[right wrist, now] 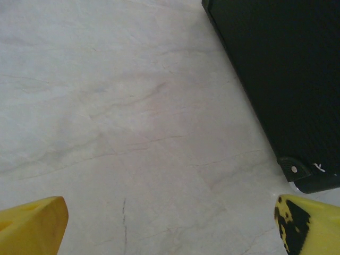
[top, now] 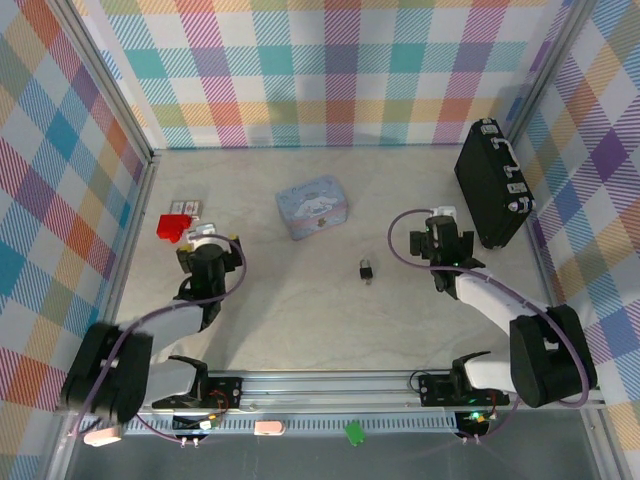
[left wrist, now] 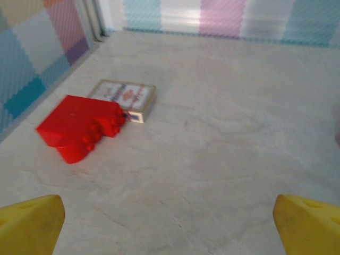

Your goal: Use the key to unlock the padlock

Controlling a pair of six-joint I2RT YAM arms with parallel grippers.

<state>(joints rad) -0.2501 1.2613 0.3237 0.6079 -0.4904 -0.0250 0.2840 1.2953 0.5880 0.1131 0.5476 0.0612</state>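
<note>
Near the middle of the top view, the padlock (top: 367, 270) is lying alone on the table (top: 300, 320). The left gripper (left wrist: 170, 220) and right gripper (right wrist: 170, 220) are gaping wide, holding nothing. Being tiny, the padlock is probably going to slide away if one finger is touching it first.

Bare worktop (top: 300, 320) open all round the padlock (top: 367, 269), blue tin (top: 314, 208) behind it, red block (top: 174, 226) near left pincer (left wrist: 169, 226), black case (top: 493, 185) beside right pincer (right wrist: 170, 226)
</note>
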